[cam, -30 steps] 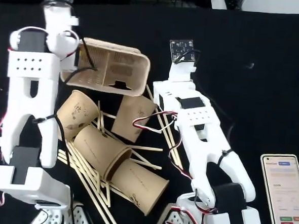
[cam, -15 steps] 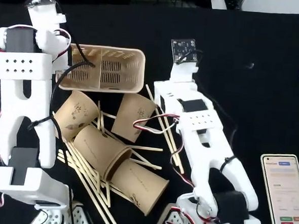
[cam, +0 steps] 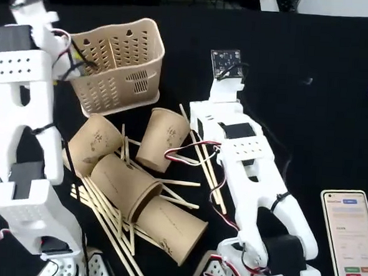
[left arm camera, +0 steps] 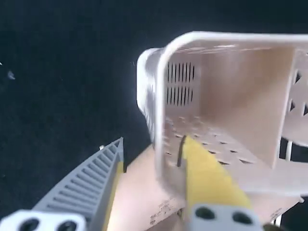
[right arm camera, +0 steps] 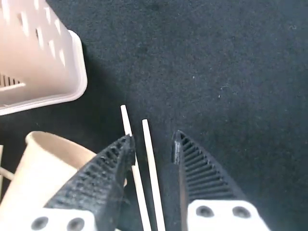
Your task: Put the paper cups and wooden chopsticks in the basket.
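High view: basket, earlier sideways, upright, let go by left gripper

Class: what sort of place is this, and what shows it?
Probably a robotics test bench: two small white arms on a black-covered table, a phone beside them, paper cups and chopsticks as props.

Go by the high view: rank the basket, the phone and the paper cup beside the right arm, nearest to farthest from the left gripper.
1. Basket: at the far left, its rim between the left gripper's open fingers.
2. Paper cup: in the middle of the table, on the near side of the basket.
3. Phone: at the near right, clearly farthest.
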Available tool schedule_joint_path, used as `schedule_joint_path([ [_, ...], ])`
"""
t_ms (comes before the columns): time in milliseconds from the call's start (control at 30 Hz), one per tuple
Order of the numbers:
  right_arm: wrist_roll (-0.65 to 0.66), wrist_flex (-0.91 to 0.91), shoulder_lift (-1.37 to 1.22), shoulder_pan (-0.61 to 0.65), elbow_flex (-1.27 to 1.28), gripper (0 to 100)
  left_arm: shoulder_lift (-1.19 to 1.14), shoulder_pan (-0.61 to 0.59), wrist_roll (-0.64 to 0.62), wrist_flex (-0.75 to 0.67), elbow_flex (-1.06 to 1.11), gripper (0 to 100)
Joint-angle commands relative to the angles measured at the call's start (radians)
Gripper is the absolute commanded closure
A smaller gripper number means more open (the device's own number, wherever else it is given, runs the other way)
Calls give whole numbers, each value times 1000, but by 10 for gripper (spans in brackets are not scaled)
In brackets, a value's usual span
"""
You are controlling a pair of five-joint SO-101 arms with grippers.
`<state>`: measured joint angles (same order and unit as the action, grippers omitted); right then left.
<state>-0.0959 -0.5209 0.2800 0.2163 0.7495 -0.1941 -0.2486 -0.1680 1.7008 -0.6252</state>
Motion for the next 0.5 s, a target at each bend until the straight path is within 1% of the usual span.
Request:
schedule_joint_path([
  [0, 2, 3, 51, -3, -4, 864, 6, -21, -9, -8, -128, 787],
  [200, 2, 3, 51, -2, -2, 864, 8, -12, -15, -14, -219, 786],
  [300, 0, 3, 51, -2, -2, 864, 8, 7, -15, -3, -329, 785],
  [400, 0, 3, 51, -2, -2, 864, 9, 28, -12, 57, -472, 785],
  [467, 0, 3, 51, -2, -2, 864, 9, 25, -12, 61, -530, 787],
])
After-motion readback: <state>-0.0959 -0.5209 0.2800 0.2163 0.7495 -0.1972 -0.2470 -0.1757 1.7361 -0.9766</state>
